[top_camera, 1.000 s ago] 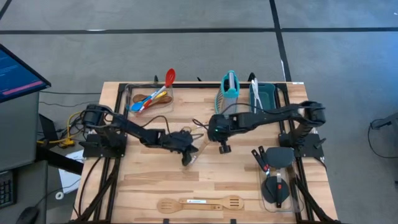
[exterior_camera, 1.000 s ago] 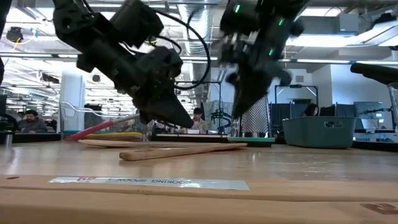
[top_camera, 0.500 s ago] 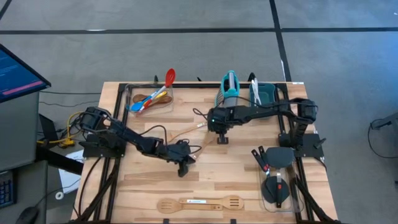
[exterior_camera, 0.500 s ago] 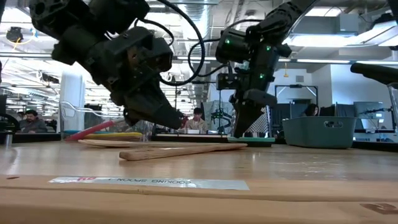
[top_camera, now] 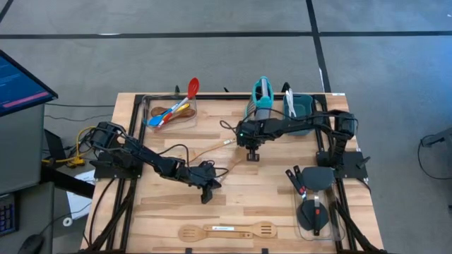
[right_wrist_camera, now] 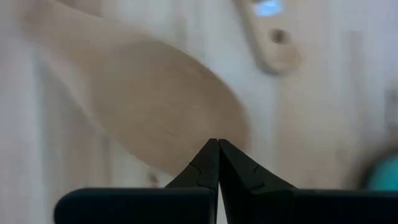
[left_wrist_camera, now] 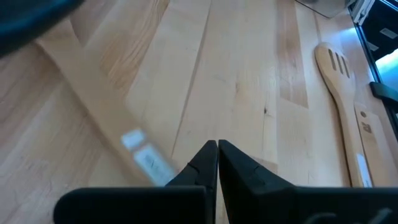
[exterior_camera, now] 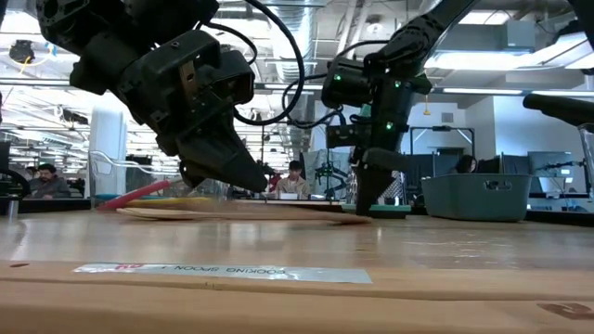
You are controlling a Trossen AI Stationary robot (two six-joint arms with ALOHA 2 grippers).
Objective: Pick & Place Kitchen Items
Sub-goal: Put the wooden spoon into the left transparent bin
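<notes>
A wooden spoon [exterior_camera: 241, 215] lies flat on the table's middle between my two grippers. My right gripper [top_camera: 252, 155] is shut, pointing down, right over the spoon's bowl [right_wrist_camera: 155, 106]. My left gripper [top_camera: 207, 192] is shut and empty, just above the table beside a labelled wooden handle [left_wrist_camera: 106, 106]. Another wooden spoon and a slotted spatula [top_camera: 226, 231] lie by the near edge. Red, blue and yellow spoons [top_camera: 173, 107] stand in a clear container. The teal box grater [top_camera: 261, 99] stands at the back. My right gripper's shut fingertips [right_wrist_camera: 217, 149] point down at the wooden spoon's bowl [right_wrist_camera: 186, 137], which lies flat on the table. I cannot tell whether they touch it.
A teal bin [top_camera: 302, 107] with white utensils stands at the back right. A clear container [top_camera: 316, 212] with black spatulas stands at the near right. A second wooden handle end with a hole [right_wrist_camera: 280, 46] lies near the spoon's bowl.
My left gripper has gone toward the near edge. My right gripper has gone toward the far edge and come down to the table. The wooden utensil that lay slanting in front in the low view has shifted and now shows as one flat line.
</notes>
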